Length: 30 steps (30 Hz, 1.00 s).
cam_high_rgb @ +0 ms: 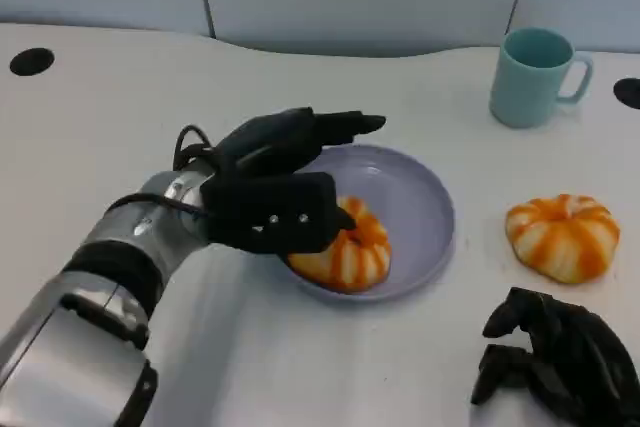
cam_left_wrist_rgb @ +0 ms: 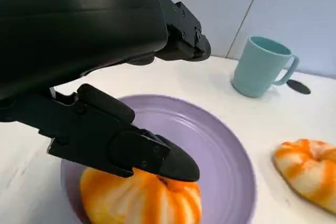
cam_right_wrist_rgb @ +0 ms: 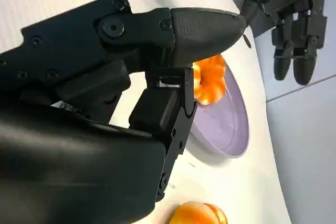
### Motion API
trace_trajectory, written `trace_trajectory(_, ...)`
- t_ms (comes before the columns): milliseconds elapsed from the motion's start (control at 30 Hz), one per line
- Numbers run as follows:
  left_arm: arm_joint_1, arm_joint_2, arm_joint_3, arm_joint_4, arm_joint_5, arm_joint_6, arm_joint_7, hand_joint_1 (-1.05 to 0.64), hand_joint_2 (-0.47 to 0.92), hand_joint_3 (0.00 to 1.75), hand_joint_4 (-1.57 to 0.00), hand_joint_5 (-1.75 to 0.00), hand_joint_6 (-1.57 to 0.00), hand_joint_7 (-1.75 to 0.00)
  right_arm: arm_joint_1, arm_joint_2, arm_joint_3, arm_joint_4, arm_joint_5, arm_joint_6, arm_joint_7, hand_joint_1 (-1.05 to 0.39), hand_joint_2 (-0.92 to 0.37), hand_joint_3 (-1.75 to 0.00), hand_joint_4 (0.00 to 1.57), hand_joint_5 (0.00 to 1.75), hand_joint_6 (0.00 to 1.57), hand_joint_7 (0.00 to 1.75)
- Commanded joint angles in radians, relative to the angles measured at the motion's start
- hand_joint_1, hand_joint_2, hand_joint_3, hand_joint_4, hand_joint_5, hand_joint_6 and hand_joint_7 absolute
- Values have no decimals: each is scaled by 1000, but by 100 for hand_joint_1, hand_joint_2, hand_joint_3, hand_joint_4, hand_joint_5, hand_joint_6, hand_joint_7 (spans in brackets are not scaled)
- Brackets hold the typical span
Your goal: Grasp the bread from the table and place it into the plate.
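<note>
Bread lay at the plate's near-left edge, under the left hand, whose fingers stood apart, gripping nothing. Second bread sat on the surface right of it, probably soft and light; best cupped around its sides. Right hand rested curled, empty.

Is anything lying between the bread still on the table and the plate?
Nothing visible does. The bread on the table sits apart from the plate, with bare table between them. Another bread already lies in the plate, under the left hand.
</note>
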Motion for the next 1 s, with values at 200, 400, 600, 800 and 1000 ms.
trace_trajectory(200,142,37,166,-63,-225,-126,-179,-64,92,8,-5,-43,-32,-5,-2,-22,-12,25,-1,-6,14,-43,-92,-43,124,105,114,98)
trace_trajectory(400,266,-16,309,-134,-436,-151,-298,-58,92,5,-22,-68,-50,-8,-2,-19,-8,18,-7,-3,3,-43,-92,-41,125,105,115,98)
trace_trajectory(600,441,-87,428,-273,-630,-149,-362,-54,92,15,-48,-83,-68,-12,-13,-18,-8,33,-7,-7,3,-42,-92,-42,124,105,115,98)
trace_trajectory(800,624,-151,479,-509,-830,40,-470,-49,92,27,-60,-89,-76,-15,-25,-18,-10,61,-3,-28,20,-42,-92,-42,124,105,114,97)
trace_trajectory(1000,811,-182,482,-809,-972,342,-483,-50,92,24,-72,-106,-91,-24,-27,-19,-9,60,-6,-21,14,-42,-92,-42,125,103,115,96)
